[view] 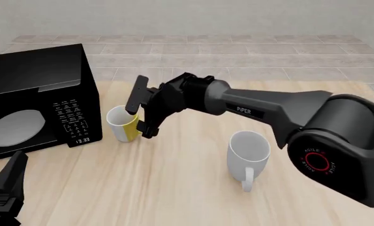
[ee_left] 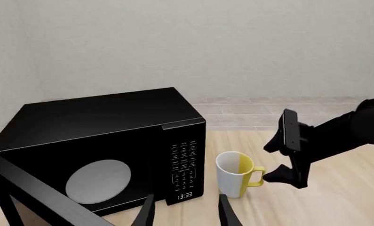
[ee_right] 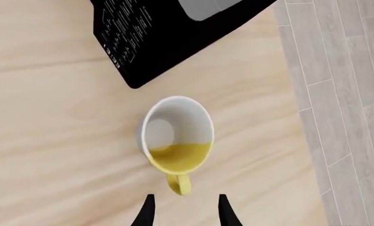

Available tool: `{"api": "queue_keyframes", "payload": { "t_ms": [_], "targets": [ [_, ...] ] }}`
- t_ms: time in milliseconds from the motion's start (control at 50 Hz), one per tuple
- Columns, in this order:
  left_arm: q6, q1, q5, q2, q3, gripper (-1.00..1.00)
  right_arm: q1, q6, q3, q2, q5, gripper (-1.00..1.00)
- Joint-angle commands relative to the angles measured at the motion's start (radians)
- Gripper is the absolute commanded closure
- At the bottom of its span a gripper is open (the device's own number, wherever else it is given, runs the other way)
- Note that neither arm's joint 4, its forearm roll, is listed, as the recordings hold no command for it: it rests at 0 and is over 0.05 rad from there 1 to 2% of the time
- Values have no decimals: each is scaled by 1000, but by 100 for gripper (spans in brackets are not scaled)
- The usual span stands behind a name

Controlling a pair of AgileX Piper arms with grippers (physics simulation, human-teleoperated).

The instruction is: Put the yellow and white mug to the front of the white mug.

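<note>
A black microwave [view: 36, 101] is seen at the table's [view: 187, 188] ten o'clock. The white mug [view: 248, 153] is placed near centre. At its ten o'clock, beside the microwave, the yellow and white mug [view: 123, 123] is found upright. The right gripper [view: 138, 110] is held spread around its handle [ee_right: 179, 184], nothing gripped. The left gripper [ee_left: 185, 212] is likewise parted. The mug is judged light, rigid, glossy; the handle is best pinched.

Half-yellow, half-white mug [view: 124, 124], plain white mug [view: 248, 153], black microwave [view: 36, 101], pale wood table [view: 174, 188].
</note>
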Motion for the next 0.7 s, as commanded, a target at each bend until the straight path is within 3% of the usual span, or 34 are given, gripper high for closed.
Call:
{"api": "queue_keyframes", "payload": {
  "t_ms": [20, 700],
  "targets": [
    [0, 0, 0, 0, 0, -100, -11, 6, -22, 30, 1, -100],
    [0, 1, -2, -10, 12, -100, -12, 37, -81, 128, -14, -100]
  ]
}}
